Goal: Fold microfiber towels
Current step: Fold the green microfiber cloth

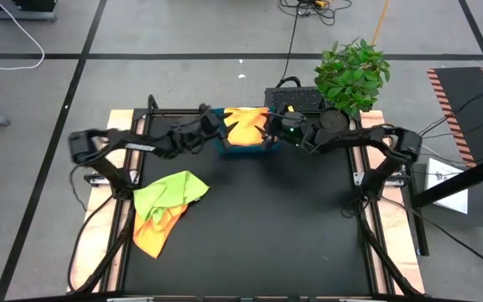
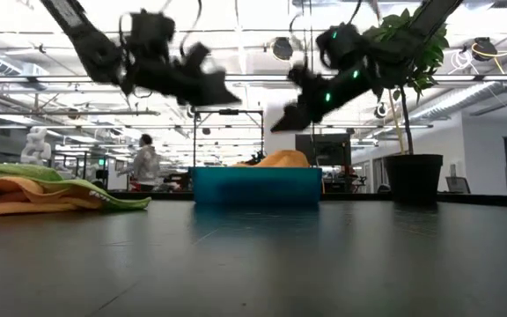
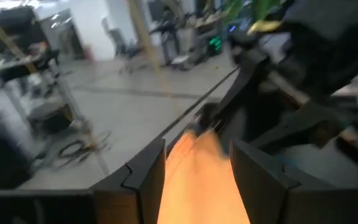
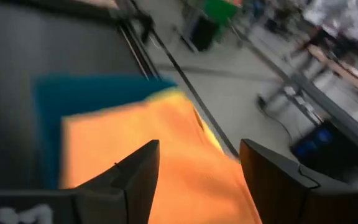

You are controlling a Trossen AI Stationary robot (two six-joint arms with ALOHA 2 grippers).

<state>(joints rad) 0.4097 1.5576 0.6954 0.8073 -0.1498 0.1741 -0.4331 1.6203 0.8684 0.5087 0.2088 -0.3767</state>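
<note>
An orange towel (image 1: pixel 246 126) with a yellow one under it lies piled in the blue tray (image 1: pixel 225 149) at the table's far middle; the pile shows above the tray wall in the low view (image 2: pixel 282 159). My left gripper (image 1: pixel 218 127) hangs open above the tray's left end (image 2: pixel 231 99). My right gripper (image 1: pixel 268 127) hangs open above its right end (image 2: pixel 278 126). Both are clear of the pile. Each wrist view looks down past open fingers onto the orange towel (image 3: pixel 194 186) (image 4: pixel 166 162). A lime green towel (image 1: pixel 170 189) lies crumpled over another orange towel (image 1: pixel 156 233) at the table's left.
A potted plant (image 1: pixel 352 75) stands at the far right corner, with a black box (image 1: pixel 296 99) behind the tray. The dark table top (image 1: pixel 267 226) lies bare in the middle and near side. A person (image 2: pixel 146 163) stands far off in the room.
</note>
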